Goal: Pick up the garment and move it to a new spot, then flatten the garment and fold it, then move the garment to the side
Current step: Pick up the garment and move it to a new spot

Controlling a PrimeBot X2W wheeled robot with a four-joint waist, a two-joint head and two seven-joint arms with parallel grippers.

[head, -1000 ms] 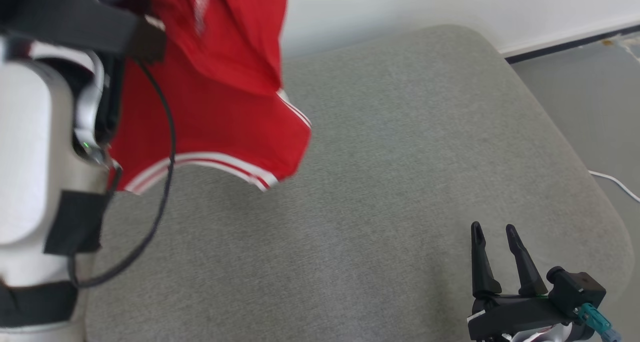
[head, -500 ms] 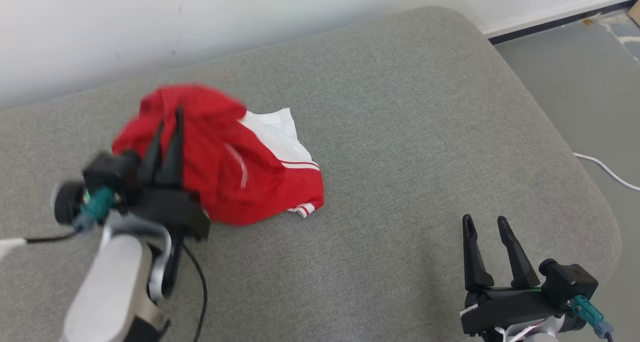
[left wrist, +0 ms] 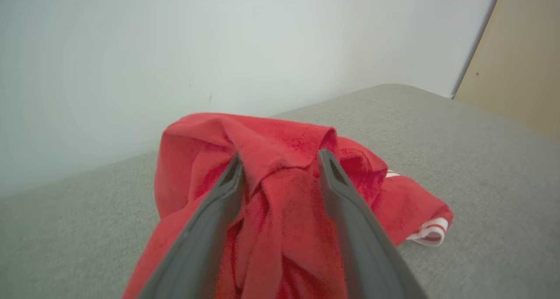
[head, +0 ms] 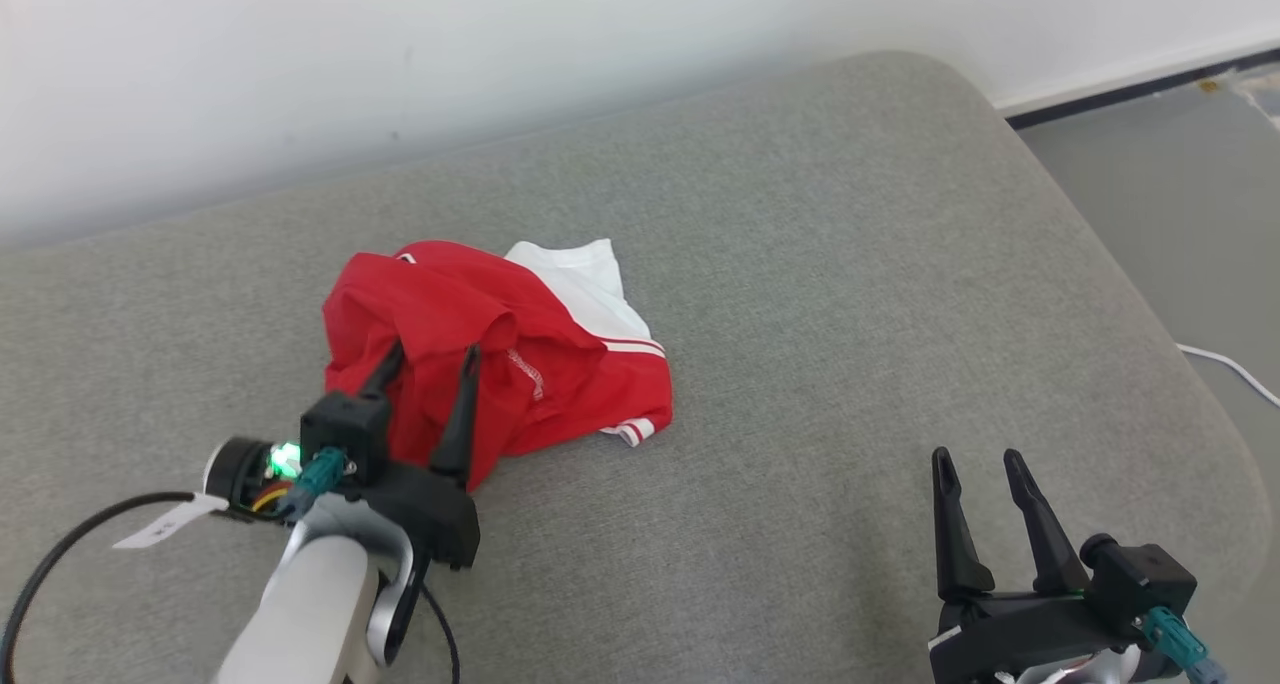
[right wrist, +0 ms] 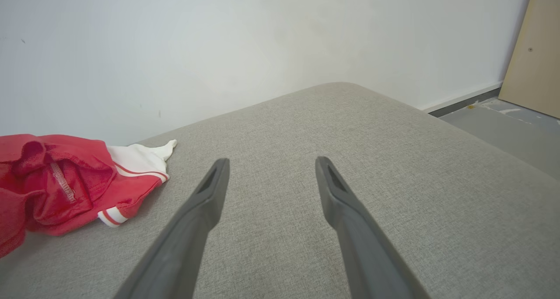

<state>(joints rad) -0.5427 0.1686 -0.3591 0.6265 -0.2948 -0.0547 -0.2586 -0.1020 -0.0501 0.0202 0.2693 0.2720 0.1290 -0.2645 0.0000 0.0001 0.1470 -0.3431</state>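
The garment [head: 520,354] is red with white panels and striped trim, lying in a crumpled heap on the grey cushioned surface [head: 820,294]. My left gripper [head: 432,356] stands open over the heap's near edge, with a fold of red cloth rising between its fingers [left wrist: 280,159]. Whether the fingers touch the cloth I cannot tell. My right gripper [head: 978,456] is open at the lower right, well away from the garment [right wrist: 65,181], with nothing between its fingers [right wrist: 269,161].
A white wall [head: 400,54] runs along the far side of the cushion. The cushion's rounded right edge drops to a grey floor [head: 1180,194] where a white cable [head: 1225,364] lies. A beige panel [right wrist: 533,50] stands at the right.
The garment hung in the air from my shut left gripper, then came down onto the cushion. The left gripper has now opened and the heap has settled. The camera shifted meanwhile.
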